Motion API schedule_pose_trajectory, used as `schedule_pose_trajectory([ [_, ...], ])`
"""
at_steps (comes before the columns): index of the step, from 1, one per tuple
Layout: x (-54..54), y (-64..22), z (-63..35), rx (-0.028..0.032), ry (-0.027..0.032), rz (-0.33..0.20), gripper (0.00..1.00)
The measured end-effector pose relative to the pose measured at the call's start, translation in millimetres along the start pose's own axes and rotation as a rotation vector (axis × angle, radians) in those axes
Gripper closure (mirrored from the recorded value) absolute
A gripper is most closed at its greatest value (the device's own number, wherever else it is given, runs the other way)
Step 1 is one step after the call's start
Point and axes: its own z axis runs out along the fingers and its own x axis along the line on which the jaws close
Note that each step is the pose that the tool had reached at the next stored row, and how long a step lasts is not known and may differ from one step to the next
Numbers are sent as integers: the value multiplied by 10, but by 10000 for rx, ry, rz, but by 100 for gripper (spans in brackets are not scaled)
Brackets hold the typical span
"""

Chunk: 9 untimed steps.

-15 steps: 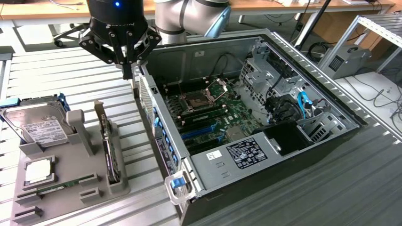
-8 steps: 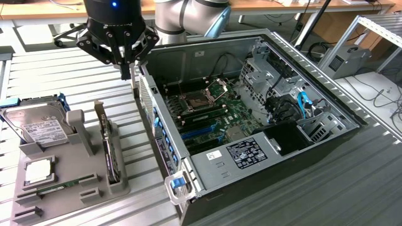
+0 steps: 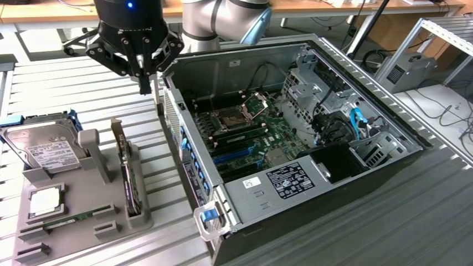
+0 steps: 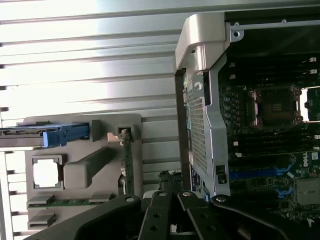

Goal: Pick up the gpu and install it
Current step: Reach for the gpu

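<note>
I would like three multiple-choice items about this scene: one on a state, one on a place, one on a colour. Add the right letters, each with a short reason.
1. In what state is the large metal computer case?
A. Shut by a side panel
B. Wrapped in foil
C. Open, its green motherboard exposed

2. Where is the slim green gpu card with the silver bracket?
A. On edge in the moulded plastic holder tray
B. In a motherboard slot
C. Flat on the floor

3. What colour is the holder tray?
A. Red
B. Grey
C. Yellow

Answers: 1 C, the sockets and cables inside show; 2 A, it stands in a tray slot beside the case; 3 B, its surface is plain grey.
</note>
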Motion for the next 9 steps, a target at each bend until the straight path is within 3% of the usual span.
schedule_pose_trajectory([
  [9,44,-3,-1,0,0,-1,89],
])
